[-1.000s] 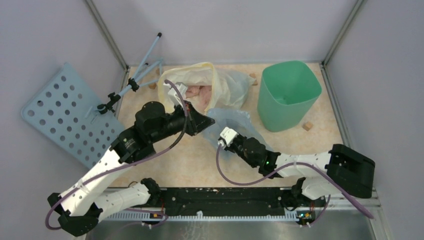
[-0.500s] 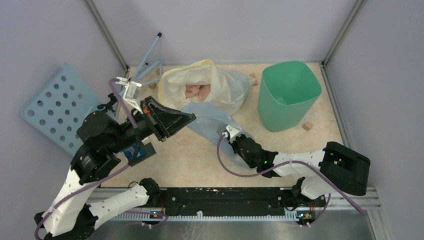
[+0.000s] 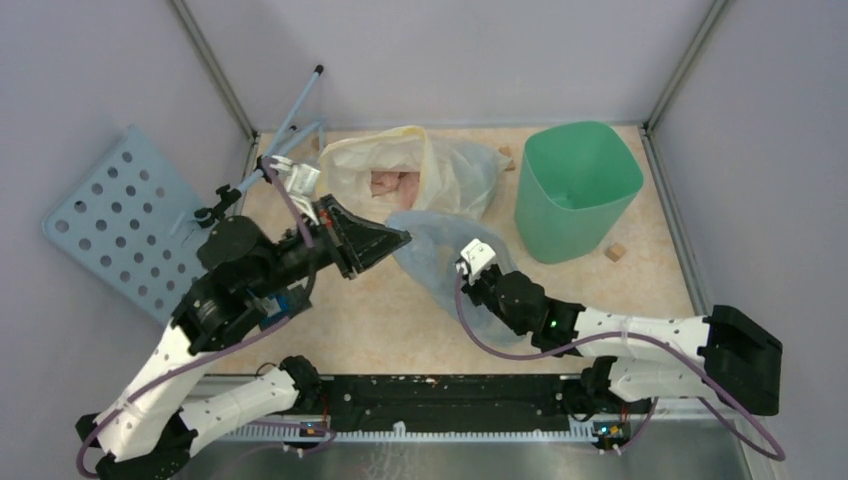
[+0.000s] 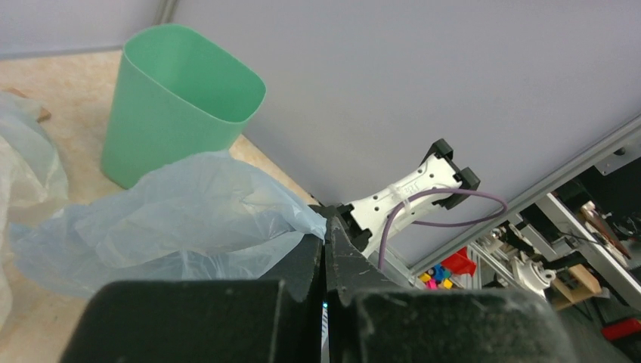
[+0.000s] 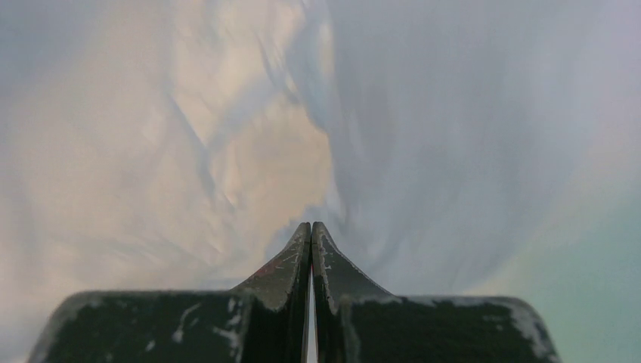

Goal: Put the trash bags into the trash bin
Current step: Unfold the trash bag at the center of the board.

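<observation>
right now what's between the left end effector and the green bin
The crumpled pale-blue bag. The left wrist view shows it spread from the left end effector toward the bin.

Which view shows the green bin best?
Top external: the whole bin, with its open mouth and inside, upright at the far right. Left wrist shows its side and rim, beyond the bag. Right wrist shows mostly bag film, close up.

Far right corner of table (image 3: pixel 370 325): trash bin (image 3: pixel 560 235), mouth open, reachable from above. Far middle blocked by whitish bag (image 3: pixel 455 175); pale-blue bag (image 3: pixel 430 262) spread just nearer, near bin's left wall. One small block (image 3: pixel 615 251) by bin's near right. Far left corner crowded by tripod rods (image 3: pixel 293 113). Near middle bare.
</observation>
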Action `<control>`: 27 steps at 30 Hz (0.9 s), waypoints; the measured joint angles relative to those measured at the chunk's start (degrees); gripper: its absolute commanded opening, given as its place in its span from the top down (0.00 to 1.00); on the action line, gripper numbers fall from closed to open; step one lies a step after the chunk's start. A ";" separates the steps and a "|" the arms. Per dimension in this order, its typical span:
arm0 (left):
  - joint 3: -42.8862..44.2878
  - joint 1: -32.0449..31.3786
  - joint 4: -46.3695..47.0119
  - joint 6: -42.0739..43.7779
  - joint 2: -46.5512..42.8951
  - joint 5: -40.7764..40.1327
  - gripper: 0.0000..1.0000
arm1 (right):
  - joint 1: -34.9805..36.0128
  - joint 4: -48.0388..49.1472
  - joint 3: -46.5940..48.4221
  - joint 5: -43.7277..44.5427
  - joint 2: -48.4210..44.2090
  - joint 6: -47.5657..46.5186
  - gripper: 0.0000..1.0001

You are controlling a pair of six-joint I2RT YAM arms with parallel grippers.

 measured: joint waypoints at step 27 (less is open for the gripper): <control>-11.78 0.00 22.93 -16.37 7.32 19.54 1.00 | -1.46 23.82 -2.29 2.58 12.41 -7.93 1.00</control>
